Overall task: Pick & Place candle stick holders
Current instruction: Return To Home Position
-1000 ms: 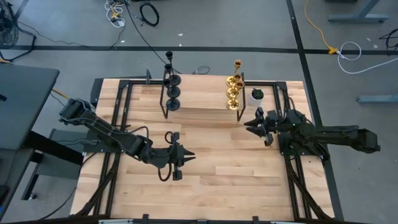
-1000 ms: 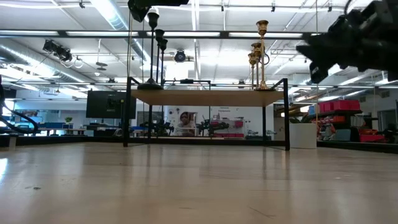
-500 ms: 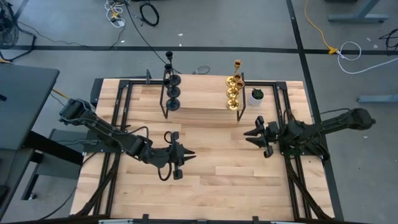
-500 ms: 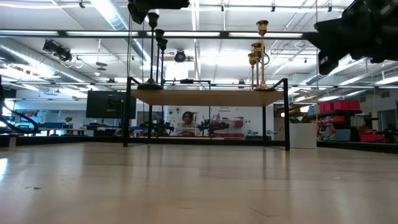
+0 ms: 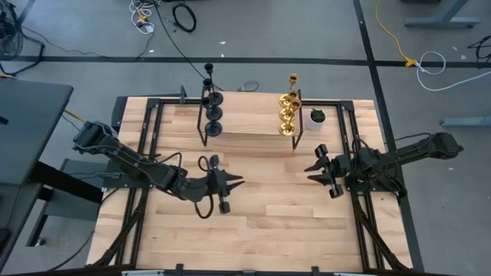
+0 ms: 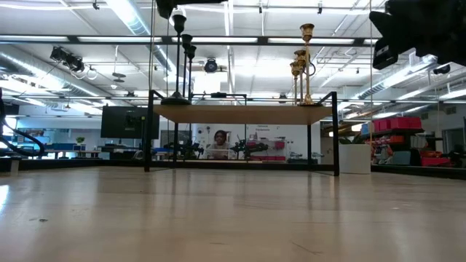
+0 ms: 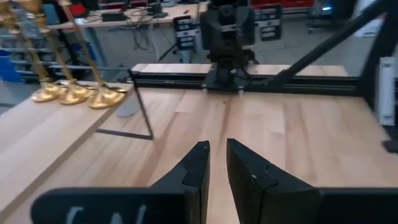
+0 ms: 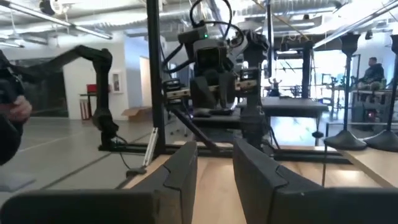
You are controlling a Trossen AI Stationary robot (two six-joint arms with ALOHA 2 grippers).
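Three matte black candle stick holders [image 5: 212, 107] stand in a row at the left end of a raised wooden shelf [image 5: 249, 126]. Three shiny gold ones [image 5: 288, 113] stand in a row at its right end. Each rests on its round flared base. The gold row also shows in the left wrist view [image 7: 74, 93], and black ones show in the right wrist view [image 8: 346, 140]. My left gripper [image 5: 236, 182] hangs near the table's middle, slightly open and empty, on the near side of the shelf. My right gripper [image 5: 310, 169] hangs right of the middle, slightly open and empty, on the near side of the gold row.
A small white pot with a green plant [image 5: 317, 117] stands on the table right of the shelf. The shelf has thin black legs [image 6: 336, 135]. Bare wooden table top [image 5: 268, 222] lies between the grippers and the near edge. A person sits in the room far behind the table [image 6: 219, 140].
My right gripper has drawn back from the shelf toward the table's near edge, and has risen in the low view. My left gripper has shifted a little toward the far edge and turned slightly. The holders have stayed where they were.
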